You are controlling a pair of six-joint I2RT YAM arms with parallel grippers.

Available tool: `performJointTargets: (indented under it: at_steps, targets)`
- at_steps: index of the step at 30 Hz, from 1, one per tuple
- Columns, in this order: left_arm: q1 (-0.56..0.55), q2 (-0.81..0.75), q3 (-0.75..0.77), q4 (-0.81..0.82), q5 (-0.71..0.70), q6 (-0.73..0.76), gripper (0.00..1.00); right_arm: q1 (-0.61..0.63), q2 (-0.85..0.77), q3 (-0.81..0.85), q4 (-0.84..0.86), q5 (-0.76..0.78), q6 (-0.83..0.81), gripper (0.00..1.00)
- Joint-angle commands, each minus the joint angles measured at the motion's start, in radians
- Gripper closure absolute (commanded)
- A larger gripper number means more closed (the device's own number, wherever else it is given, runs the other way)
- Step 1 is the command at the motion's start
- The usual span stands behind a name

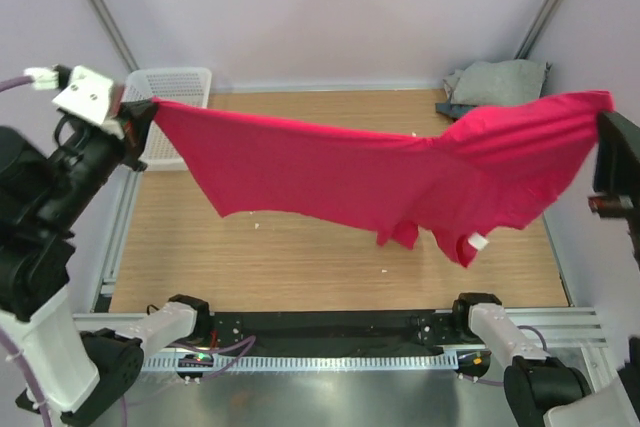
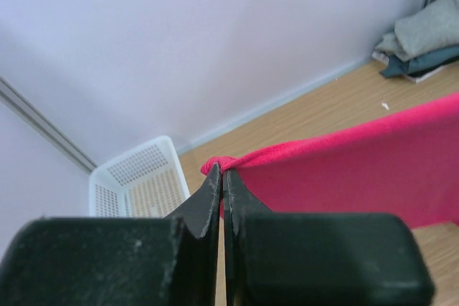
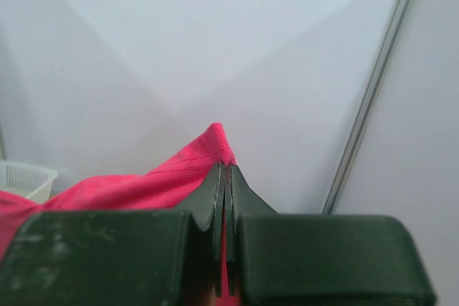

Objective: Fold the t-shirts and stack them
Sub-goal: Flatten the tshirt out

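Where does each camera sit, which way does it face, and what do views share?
Top external: above and behind the arm bases, looking down on the wooden table; both arms show, left gripper and right gripper stretching a crimson-pink cloth t-shirt in mid-air.
Left wrist: on the left arm, looking along its shut black fingers toward the white plastic mesh basket.
Right wrist: on the right arm, facing the wall past its shut black fingers.
Shared: all three show the t-shirt and the basket.

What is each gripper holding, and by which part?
Both hold the pink t-shirt, stretched in the air between them. The left gripper pinches one end of its upper edge and the right gripper pinches the other end.
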Motion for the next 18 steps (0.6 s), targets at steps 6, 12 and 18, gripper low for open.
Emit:
performJointTargets:
  at_steps: [6,12,18]
  targets:
    - [0.051,-0.017,0.115,0.015,0.037,0.007,1.00,-0.002,0.079,0.277,0.043,0.090,-0.080,0.99]
    - [0.051,0.007,0.000,0.031,0.033,0.013,1.00,-0.002,0.059,0.031,0.195,0.042,-0.135,0.99]
    - [0.051,0.001,-0.270,0.064,0.057,0.048,1.00,0.000,0.014,-0.393,0.302,-0.036,-0.236,0.99]
